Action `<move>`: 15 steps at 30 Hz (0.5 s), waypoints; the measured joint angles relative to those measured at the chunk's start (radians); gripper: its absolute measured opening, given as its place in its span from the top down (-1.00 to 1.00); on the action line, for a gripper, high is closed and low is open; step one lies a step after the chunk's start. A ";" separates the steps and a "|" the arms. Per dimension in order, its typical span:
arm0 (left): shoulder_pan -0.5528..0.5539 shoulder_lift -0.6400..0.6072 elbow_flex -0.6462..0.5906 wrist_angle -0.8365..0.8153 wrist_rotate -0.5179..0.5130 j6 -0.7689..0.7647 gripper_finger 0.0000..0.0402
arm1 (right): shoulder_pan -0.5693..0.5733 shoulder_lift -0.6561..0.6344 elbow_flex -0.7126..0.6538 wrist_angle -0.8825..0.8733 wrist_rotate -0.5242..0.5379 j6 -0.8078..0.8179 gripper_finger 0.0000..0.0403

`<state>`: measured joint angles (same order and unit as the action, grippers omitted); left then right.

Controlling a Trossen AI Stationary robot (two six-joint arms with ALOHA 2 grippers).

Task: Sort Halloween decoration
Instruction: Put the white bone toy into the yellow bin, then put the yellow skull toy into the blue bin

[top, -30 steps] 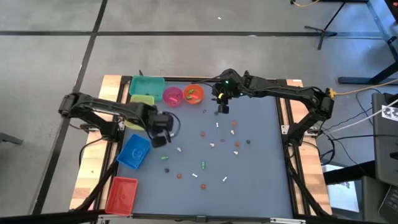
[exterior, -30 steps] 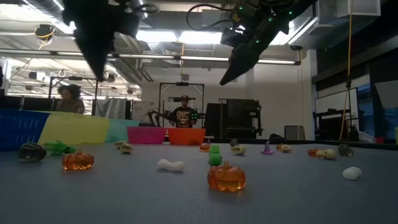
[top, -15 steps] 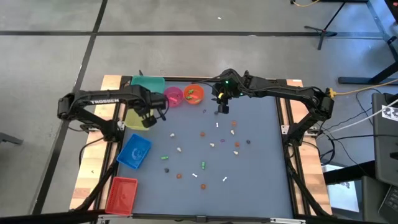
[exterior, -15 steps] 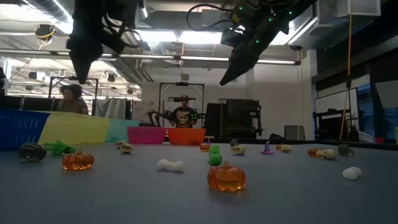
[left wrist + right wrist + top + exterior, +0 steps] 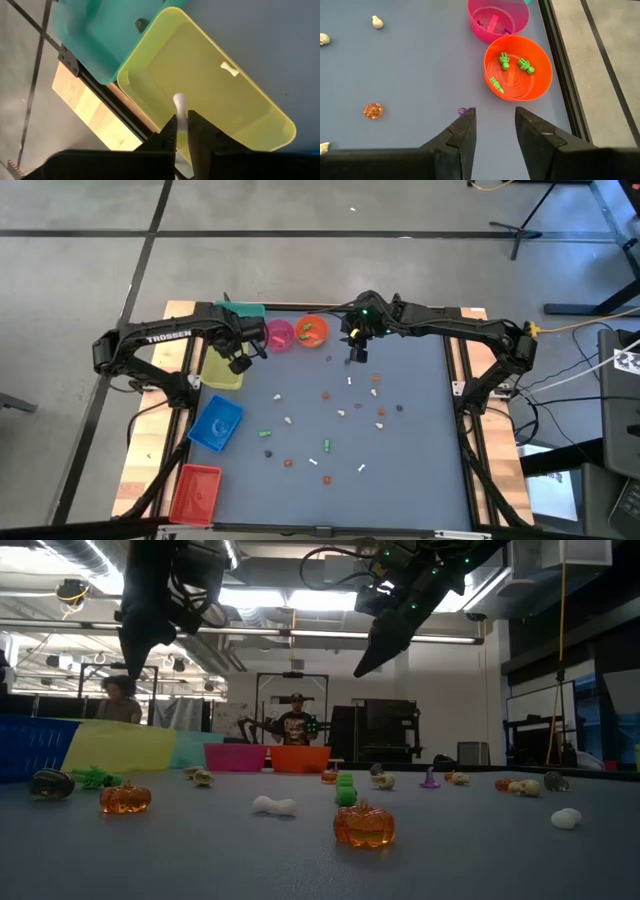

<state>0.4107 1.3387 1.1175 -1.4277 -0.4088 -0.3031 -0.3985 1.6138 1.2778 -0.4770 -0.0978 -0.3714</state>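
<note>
- The left gripper (image 5: pixel 182 131) hangs above the yellow bin (image 5: pixel 222 369) near the surface's far-left corner, its fingers pinching a small white bone (image 5: pixel 180 103) that sticks out from between the tips.
- A second white bone (image 5: pixel 229 69) lies on the floor of the yellow bin.
- The teal bin (image 5: pixel 238 315) stands just beyond the yellow one, against the far edge.
- The right gripper (image 5: pixel 492 127) hovers near the far edge of the surface, just beside the orange bowl (image 5: pixel 518 67), with its fingers spread and nothing between them.
- Three green trinkets (image 5: pixel 512 64) lie in the orange bowl; the pink bowl (image 5: pixel 497 19) stands touching it and holds some small pieces too blurred to name.
- A tiny purple trinket (image 5: pixel 462 110) lies on the surface close to the right gripper's fingertip.
- The rest of the Halloween decoration (image 5: pixel 340 413) is scattered over the middle of the surface: white, orange, green and dark bits, well apart from each other.
- A blue bin (image 5: pixel 216 423) sits along the left edge, and a red bin (image 5: pixel 195 492) at the near-left corner.
- In the low view a clear orange pumpkin (image 5: pixel 364 824) stands nearest the camera, another orange pumpkin (image 5: pixel 125 798) off to its side.
</note>
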 joint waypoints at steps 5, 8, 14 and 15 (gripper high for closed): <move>0.014 0.000 0.000 0.000 0.000 0.000 0.72 | 0.000 0.000 0.000 0.000 0.000 0.000 0.33; 0.013 0.000 0.000 0.000 0.001 0.000 0.61 | 0.000 0.000 0.000 0.000 0.000 0.000 0.33; 0.013 0.000 0.000 0.020 0.024 -0.006 0.45 | 0.000 0.000 0.000 0.000 0.000 0.000 0.33; 0.013 0.000 0.000 0.029 0.035 -0.008 0.43 | 0.000 0.000 0.000 -0.001 0.000 0.000 0.33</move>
<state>0.4236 1.3388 1.1175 -1.3983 -0.3740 -0.3110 -0.3988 1.6138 1.2778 -0.4777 -0.0978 -0.3714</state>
